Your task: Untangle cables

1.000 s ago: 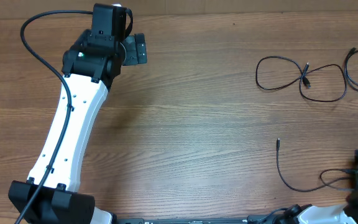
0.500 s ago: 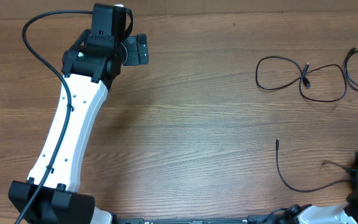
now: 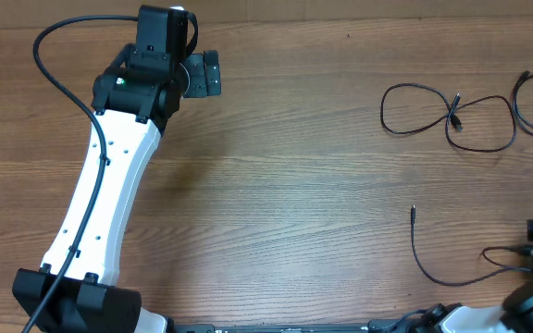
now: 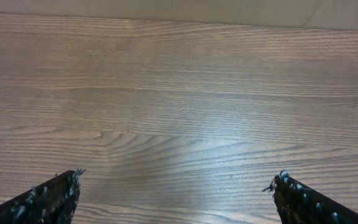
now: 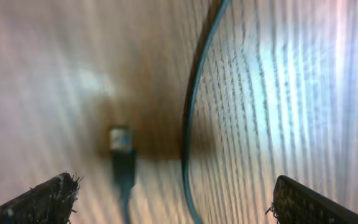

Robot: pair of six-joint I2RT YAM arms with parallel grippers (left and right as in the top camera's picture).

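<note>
Right gripper [image 5: 174, 182] hangs over the near-right corner of the brown wood-grain table [image 3: 294, 185], fingers spread wide, nothing clamped. In the right wrist view a blurred silver-tipped plug [image 5: 122, 140] on its thin black lead lies between them, and a second thin black strand [image 5: 194, 112] arcs just beside it; I cannot tell whether the two touch lower down. Left gripper [image 4: 176, 180] is also spread and empty, over bare wood at the far left, well apart from every cable. Overhead, a thin black looped cable [image 3: 447, 116] lies at the far right with a plug across its middle. A black cord [image 3: 530, 106] beside it runs off the right edge, and a long loose black strand [image 3: 433, 268] curves from its free tip toward the right arm. Main risk as I judge it: closing here pinches lead and neighbouring strand together, and any pull then drags both and tightens a crossing instead of freeing it. The blur leaves height uncertain, so the fingers may scrape wood or close on air. A cord this thin may slip from the pads mid-pull. Dragging outward could carry cable off the table edge, out of the overhead view. The left arm stands too far away to pin anything.
</note>
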